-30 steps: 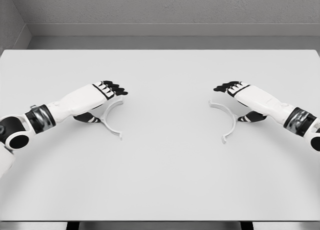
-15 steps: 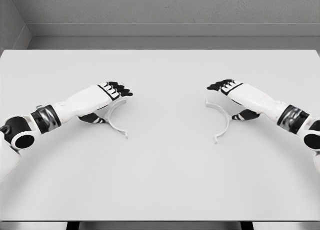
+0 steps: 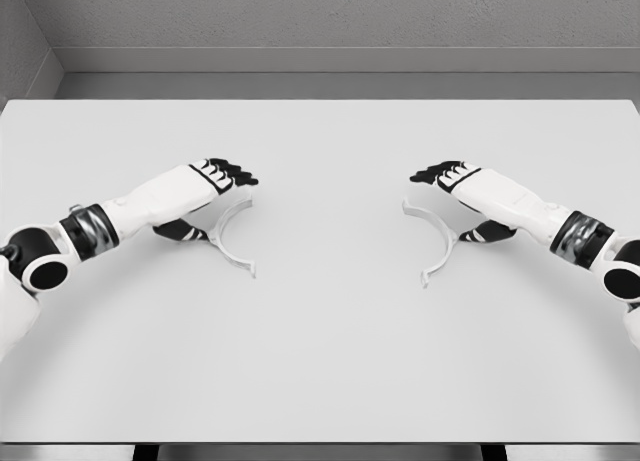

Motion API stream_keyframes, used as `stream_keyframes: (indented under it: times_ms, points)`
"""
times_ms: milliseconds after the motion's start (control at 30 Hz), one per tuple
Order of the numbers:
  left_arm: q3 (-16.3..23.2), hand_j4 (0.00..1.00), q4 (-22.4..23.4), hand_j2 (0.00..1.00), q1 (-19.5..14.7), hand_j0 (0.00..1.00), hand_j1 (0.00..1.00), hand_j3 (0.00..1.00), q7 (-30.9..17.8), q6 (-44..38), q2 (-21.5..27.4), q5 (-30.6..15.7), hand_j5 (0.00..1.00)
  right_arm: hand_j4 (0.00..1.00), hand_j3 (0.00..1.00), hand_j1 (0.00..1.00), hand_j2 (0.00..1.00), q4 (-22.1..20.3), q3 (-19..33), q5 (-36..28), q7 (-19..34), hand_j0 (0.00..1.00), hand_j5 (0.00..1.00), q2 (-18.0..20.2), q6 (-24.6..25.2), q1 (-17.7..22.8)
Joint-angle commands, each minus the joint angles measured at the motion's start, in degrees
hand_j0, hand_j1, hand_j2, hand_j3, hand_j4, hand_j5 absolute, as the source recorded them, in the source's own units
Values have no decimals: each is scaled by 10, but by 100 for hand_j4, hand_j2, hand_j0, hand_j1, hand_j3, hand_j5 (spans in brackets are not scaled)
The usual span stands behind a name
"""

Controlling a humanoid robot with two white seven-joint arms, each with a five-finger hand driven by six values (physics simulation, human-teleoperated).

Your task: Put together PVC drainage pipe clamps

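Two white half-ring clamp pieces lie on the white table (image 3: 320,371). The left clamp half (image 3: 223,257) curves open toward the centre, and my left hand (image 3: 212,203) holds its back, black fingertips (image 3: 238,171) over the top and thumb below. The right clamp half (image 3: 447,249) mirrors it, open toward the centre. My right hand (image 3: 458,203) grips it the same way, with its thumb tucked under the arc. A wide gap of bare table separates the two halves. Most of each arc is in view, clear of the palm.
A grey wall runs behind the table's far edge. Both forearms come in low from the sides, resting just above the tabletop. Nothing else stands on the surface.
Both hands have slid inward toward the middle of the table, carrying their clamp halves with them. The gap between the two halves has narrowed.
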State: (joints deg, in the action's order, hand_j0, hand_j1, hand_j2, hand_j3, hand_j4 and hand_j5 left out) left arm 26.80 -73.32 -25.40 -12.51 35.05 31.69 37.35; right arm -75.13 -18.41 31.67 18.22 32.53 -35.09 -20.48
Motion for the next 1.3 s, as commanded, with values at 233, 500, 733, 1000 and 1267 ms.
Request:
stream_keyframes:
  times_ms: [233, 500, 733, 1000, 1267]
  points:
    - [0, 100, 8, 100, -1, 100, 100, 100, 0, -1, -11, -3, 100, 100, 100, 100, 100, -1, -13, -4, 0, 100, 100, -4, 1, -4]
    - [9, 100, 2, 100, -4, 100, 100, 100, 0, -1, -15, -3, 100, 100, 100, 100, 100, -6, -16, -5, 0, 100, 100, -4, 1, -4]
    - [12, 100, -4, 100, -4, 100, 100, 100, 0, -1, -16, -3, 100, 100, 100, 100, 100, -1, -40, -5, 0, 100, 100, -12, 1, -20]
    - [16, 100, -6, 100, -5, 100, 100, 100, 0, -1, -20, -3, 100, 100, 100, 100, 100, -5, -51, -6, 0, 100, 100, -12, 1, -24]
    - [16, 100, -6, 100, -10, 100, 100, 100, 0, -1, -20, -3, 100, 100, 100, 100, 100, -8, -73, -8, 0, 100, 100, -12, 1, -33]
